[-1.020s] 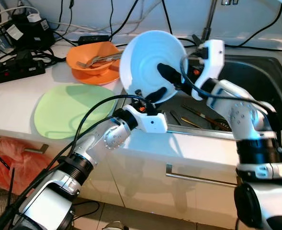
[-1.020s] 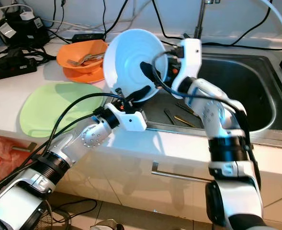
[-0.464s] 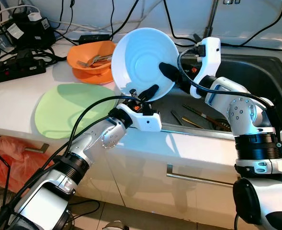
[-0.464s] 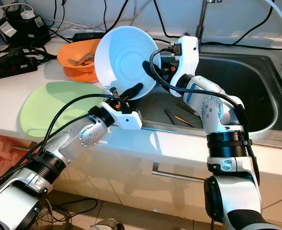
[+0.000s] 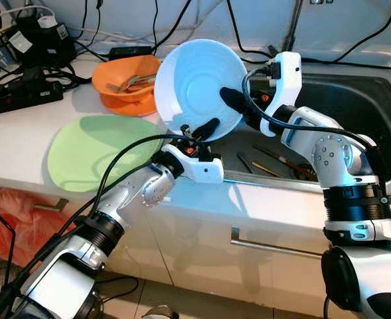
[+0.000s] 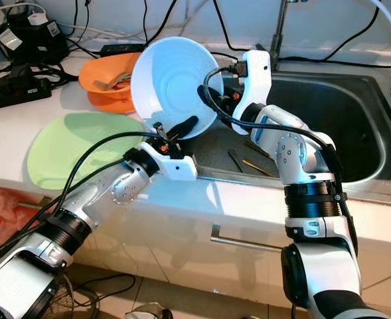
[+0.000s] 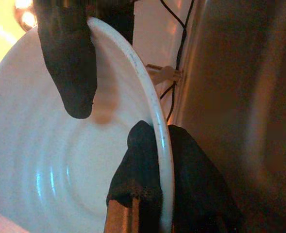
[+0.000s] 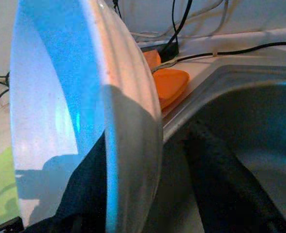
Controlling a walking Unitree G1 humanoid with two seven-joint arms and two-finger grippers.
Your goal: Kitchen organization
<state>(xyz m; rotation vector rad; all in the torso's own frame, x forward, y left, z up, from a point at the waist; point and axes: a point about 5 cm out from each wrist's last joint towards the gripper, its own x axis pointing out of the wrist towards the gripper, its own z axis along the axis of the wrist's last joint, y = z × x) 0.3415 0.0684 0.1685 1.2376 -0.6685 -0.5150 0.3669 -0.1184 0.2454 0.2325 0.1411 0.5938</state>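
A white bowl (image 5: 195, 80) is held tilted on edge above the counter's rim, at the left end of the sink (image 5: 354, 100), with its hollow facing me. My left gripper (image 5: 198, 129) is shut on its lower rim, and the fingers (image 7: 138, 170) pinch the rim from both sides. My right gripper (image 5: 238, 106) straddles the right rim: one finger (image 5: 230, 100) lies inside the bowl, and the other finger (image 8: 225, 179) stands off the bowl's (image 8: 60, 97) outer wall with a gap, so it is open.
An orange bowl (image 5: 125, 83) holding a fork sits on an orange plate at the back of the counter. A pale green plate (image 5: 99, 153) lies in front of it. Utensils (image 5: 268, 163) lie in the sink. A power strip (image 5: 19, 96) and cables crowd the back left.
The bowl has moved a little to the left with both grippers and tipped more upright. It has hardly moved in the last half second.
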